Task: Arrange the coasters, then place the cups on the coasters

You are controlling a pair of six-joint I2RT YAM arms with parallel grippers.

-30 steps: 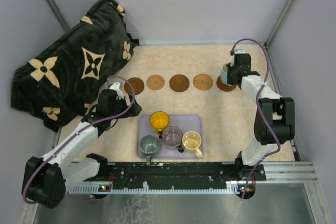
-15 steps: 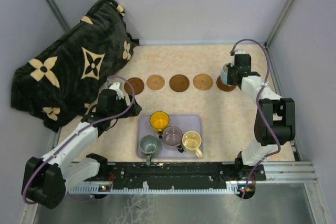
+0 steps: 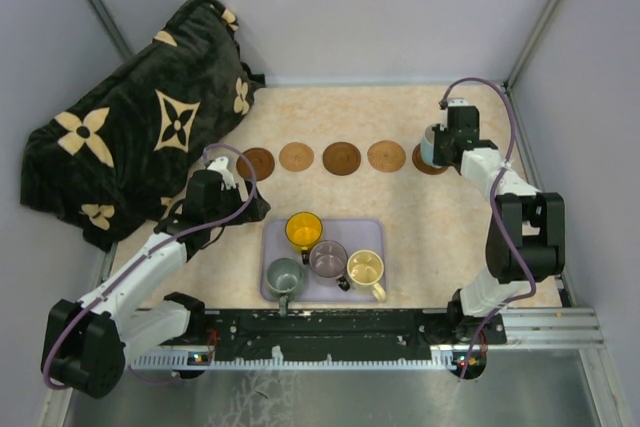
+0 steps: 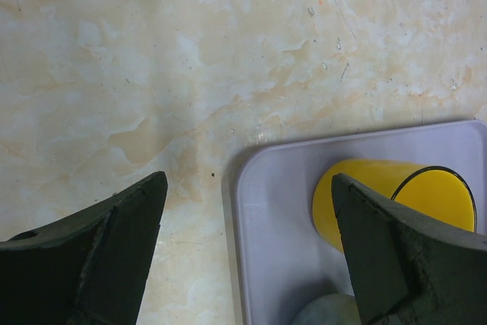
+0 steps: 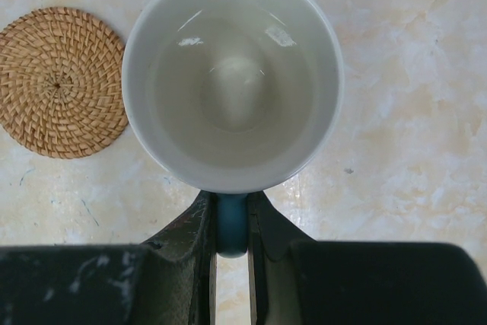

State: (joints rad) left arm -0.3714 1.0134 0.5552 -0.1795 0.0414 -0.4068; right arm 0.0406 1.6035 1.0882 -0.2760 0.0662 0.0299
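Observation:
Five coasters lie in a row across the table: dark brown (image 3: 258,162), tan (image 3: 297,157), dark brown (image 3: 341,158), tan (image 3: 386,156) and dark brown (image 3: 432,163). My right gripper (image 3: 441,143) is shut on the blue handle (image 5: 231,226) of the white cup (image 5: 232,74), which sits over the rightmost coaster; touching or hovering I cannot tell. The yellow cup (image 3: 303,230), grey-green cup (image 3: 284,275), mauve cup (image 3: 328,258) and cream cup (image 3: 365,268) stand on the lavender tray (image 3: 372,232). My left gripper (image 4: 249,180) stands open above the tray's far left corner (image 4: 281,211), beside the yellow cup (image 4: 396,195).
A black blanket (image 3: 140,127) with beige flowers is heaped at the back left, close to the left arm. Grey walls close in the table on three sides. A black rail (image 3: 330,325) runs along the near edge in front of the tray.
My right gripper, with the white cup in it, has edged slightly toward the front over the rightmost coaster. The left arm has not moved.

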